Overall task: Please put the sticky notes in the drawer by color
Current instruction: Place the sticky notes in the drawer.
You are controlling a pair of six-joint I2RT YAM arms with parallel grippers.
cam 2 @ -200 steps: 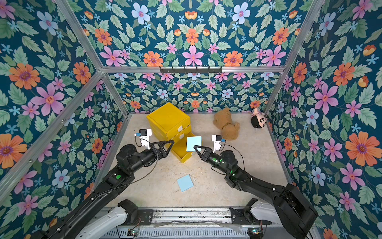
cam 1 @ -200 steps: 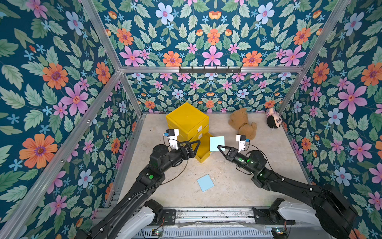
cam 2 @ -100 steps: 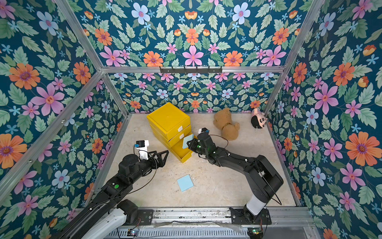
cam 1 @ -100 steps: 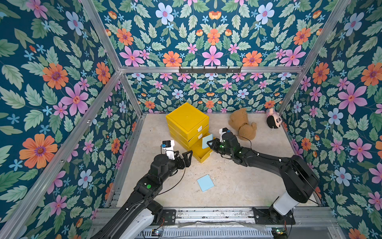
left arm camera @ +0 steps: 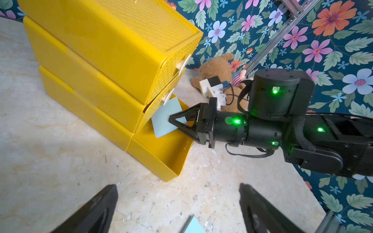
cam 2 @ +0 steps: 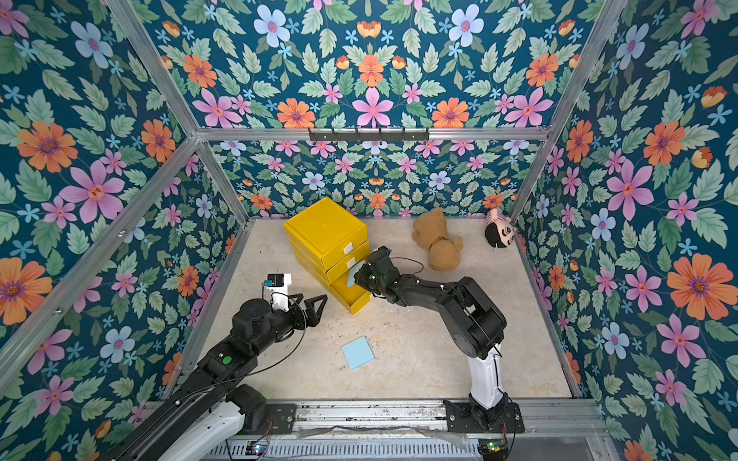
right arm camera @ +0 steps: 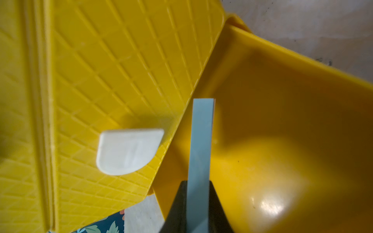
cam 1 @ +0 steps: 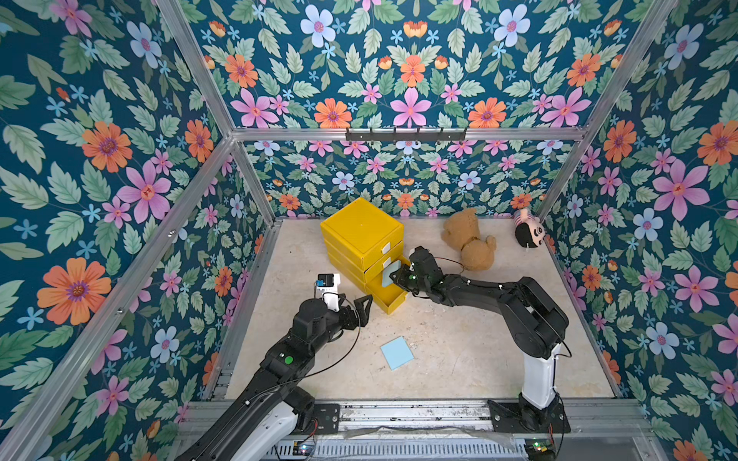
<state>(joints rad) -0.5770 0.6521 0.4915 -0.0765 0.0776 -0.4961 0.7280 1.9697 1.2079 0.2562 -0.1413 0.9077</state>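
Observation:
The yellow drawer [cam 1: 361, 235] [cam 2: 325, 233] stands at the back left, its bottom drawer [cam 1: 389, 299] [left arm camera: 161, 153] pulled out. My right gripper [cam 1: 394, 277] [left arm camera: 171, 120] [right arm camera: 197, 193] is shut on a light blue sticky note [left arm camera: 164, 118] [right arm camera: 200, 141], holding it on edge over the open bottom drawer, just below the middle drawer's white tab [right arm camera: 129, 151]. A second light blue sticky note [cam 1: 396, 352] [cam 2: 358, 353] lies flat on the floor. My left gripper [cam 1: 365, 305] [left arm camera: 177, 189] is open and empty, raised in front of the drawer.
A brown teddy bear [cam 1: 469, 239] lies behind my right arm, and a small doll head [cam 1: 527, 231] sits in the back right corner. Flowered walls close in the floor on three sides.
My right gripper has carried the blue note leftward from mid-floor to over the open bottom drawer. My left gripper has drawn back from the drawer, still open.

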